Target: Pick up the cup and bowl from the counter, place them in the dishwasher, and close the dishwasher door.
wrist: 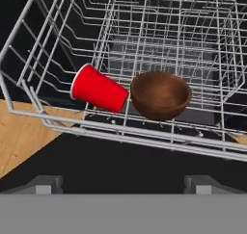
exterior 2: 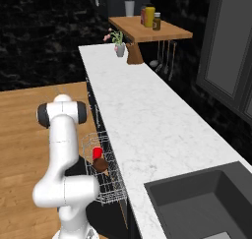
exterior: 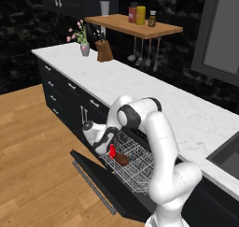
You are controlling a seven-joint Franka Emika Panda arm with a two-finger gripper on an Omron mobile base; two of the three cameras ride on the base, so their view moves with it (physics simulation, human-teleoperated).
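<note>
The red cup (wrist: 99,89) lies on its side in the dishwasher's white wire rack (wrist: 144,136), its base touching the dark brown bowl (wrist: 160,94), which rests tilted beside it. Both also show in the pulled-out rack (exterior: 135,167) as the cup (exterior: 112,150) and the bowl (exterior: 122,159), and again as the cup (exterior 2: 97,152) and the bowl (exterior 2: 101,164). My gripper (wrist: 126,184) is open and holds nothing, just outside the rack's front rail; its hand (exterior: 103,139) hangs over the rack's left end. The dishwasher door (exterior: 109,186) lies dropped open. The counter (exterior: 140,83) runs above.
A knife block (exterior: 105,51) and a flower vase (exterior: 84,47) stand at the counter's far end, under a wooden shelf (exterior: 135,26) with bottles and hanging utensils. A dark sink (exterior 2: 206,203) is set in the near counter. Wooden floor (exterior: 37,146) spreads left of the open door.
</note>
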